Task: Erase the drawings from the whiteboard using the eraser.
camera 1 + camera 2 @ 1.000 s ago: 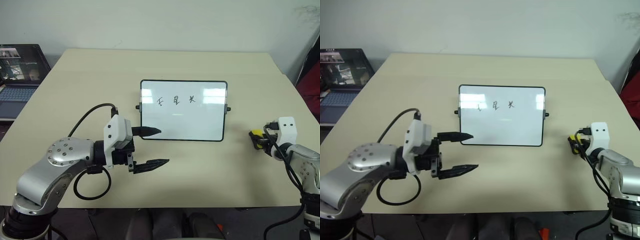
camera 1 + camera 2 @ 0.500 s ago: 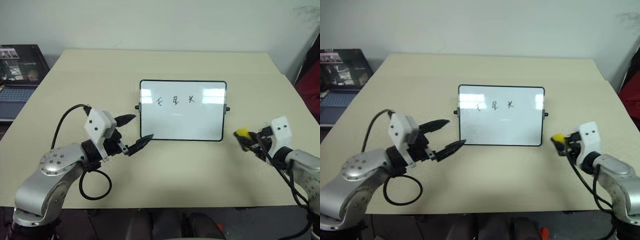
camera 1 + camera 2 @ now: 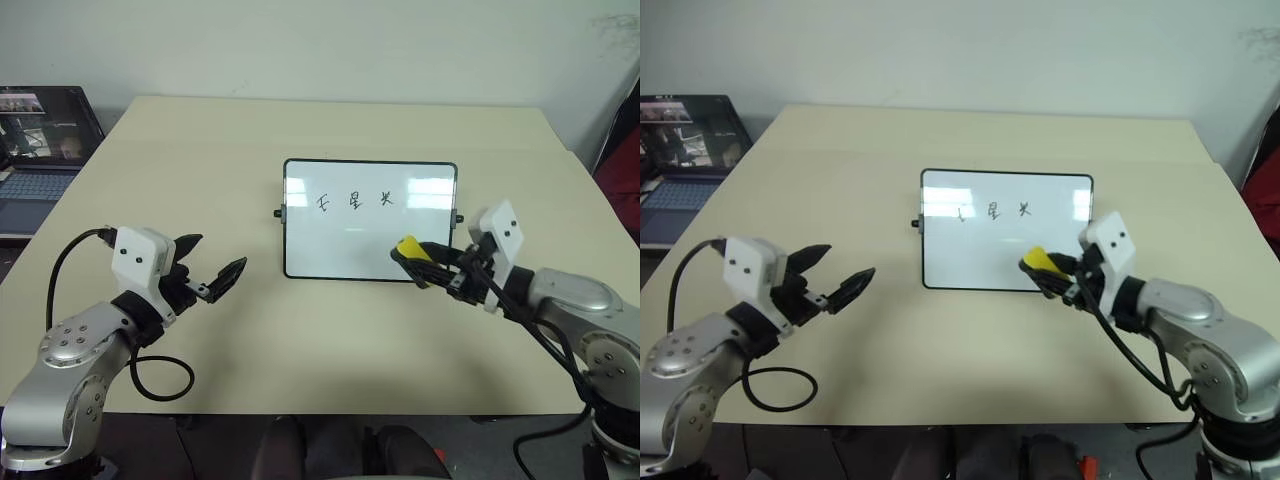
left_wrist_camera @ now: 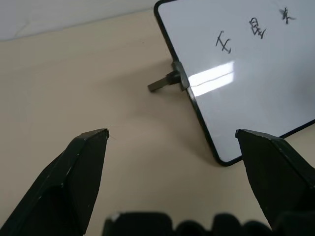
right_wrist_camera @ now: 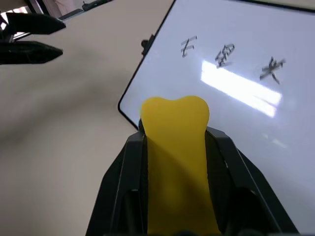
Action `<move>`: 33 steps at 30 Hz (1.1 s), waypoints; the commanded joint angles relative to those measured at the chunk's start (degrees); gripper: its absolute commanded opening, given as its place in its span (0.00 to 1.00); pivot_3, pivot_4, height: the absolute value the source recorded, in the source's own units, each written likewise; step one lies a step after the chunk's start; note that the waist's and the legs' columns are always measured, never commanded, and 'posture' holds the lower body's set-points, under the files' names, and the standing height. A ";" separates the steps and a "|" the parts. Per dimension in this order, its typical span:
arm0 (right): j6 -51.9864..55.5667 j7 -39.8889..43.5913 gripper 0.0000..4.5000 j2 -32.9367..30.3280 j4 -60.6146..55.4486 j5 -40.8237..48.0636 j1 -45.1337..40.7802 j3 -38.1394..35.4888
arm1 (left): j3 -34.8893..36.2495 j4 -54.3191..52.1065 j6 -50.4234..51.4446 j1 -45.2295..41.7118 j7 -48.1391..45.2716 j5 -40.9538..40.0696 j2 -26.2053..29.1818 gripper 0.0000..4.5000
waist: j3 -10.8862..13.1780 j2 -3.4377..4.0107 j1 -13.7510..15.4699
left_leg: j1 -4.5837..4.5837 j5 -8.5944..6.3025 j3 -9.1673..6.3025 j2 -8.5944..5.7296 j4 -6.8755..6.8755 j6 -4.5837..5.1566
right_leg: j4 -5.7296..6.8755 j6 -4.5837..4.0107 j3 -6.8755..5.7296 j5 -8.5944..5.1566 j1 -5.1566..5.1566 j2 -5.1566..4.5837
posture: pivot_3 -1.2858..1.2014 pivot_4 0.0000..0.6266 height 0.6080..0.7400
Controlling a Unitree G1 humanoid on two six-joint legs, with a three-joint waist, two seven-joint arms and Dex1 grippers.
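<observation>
left of the whiteboard (image 3: 369, 220) we see the left gripper (image 3: 208, 268), jaws apart, empty. drawings (image 3: 351, 200) sit on the board's upper half. right gripper (image 3: 432, 268) clamps the eraser (image 3: 409, 247) at the board's lower right corner.

Open table (image 3: 330, 330) before upright whiteboard (image 3: 369, 240)
</observation>
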 commanded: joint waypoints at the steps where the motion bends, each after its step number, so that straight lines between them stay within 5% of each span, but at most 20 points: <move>1: -4.44 0.10 0.27 -0.37 0.69 -2.90 -2.21 2.85 | 1.23 -0.35 -2.09 -2.46 -3.71 -1.02 2.41 1.00 | 0.02 -0.03 0.12 | -0.01 0.00 -0.01 0.00 0.00 0.00 | 0.00 0.00 -0.03 0.00 0.00 0.00 | 0.52 0.24 1.00; 8: -10.43 -0.03 0.27 0.79 5.31 -7.70 -7.05 6.37 | 3.24 4.82 -4.93 -5.76 -4.19 -0.51 2.39 1.00 | 0.03 -0.03 -0.16 | -0.03 0.00 0.00 0.00 0.00 0.00 | -0.01 -0.01 0.00 0.00 -0.04 -0.10 | 0.52 0.24 1.00; 17: -26.89 -5.58 0.27 11.75 22.83 -30.11 -21.59 24.95 | 3.14 7.72 -5.40 -4.38 -11.46 -1.69 4.69 1.00 | 0.02 -0.04 -0.67 | -0.10 0.00 -0.01 0.08 -0.03 -0.03 | 0.01 -0.01 0.05 0.01 -0.19 -0.14 | 0.52 0.24 1.00; 22: -34.18 -7.50 0.27 18.06 34.32 -37.75 -26.33 28.44 | 2.26 8.36 -5.75 -4.84 -12.47 -1.09 5.32 1.00 | 0.02 -0.05 -0.27 | -0.11 0.00 -0.04 0.07 -0.02 -0.02 | 0.06 -0.03 0.05 0.01 -0.23 -0.19 | 0.52 0.24 1.00; 33: -44.49 -5.75 0.27 21.20 51.83 -46.58 -32.57 28.57 | 0.87 8.11 -5.92 -4.78 -12.98 -0.38 4.69 1.00 | 0.02 -0.05 -0.19 | -0.11 0.00 -0.07 0.10 -0.02 -0.02 | 0.19 -0.03 0.03 0.02 -0.28 -0.21 | 0.52 0.24 1.00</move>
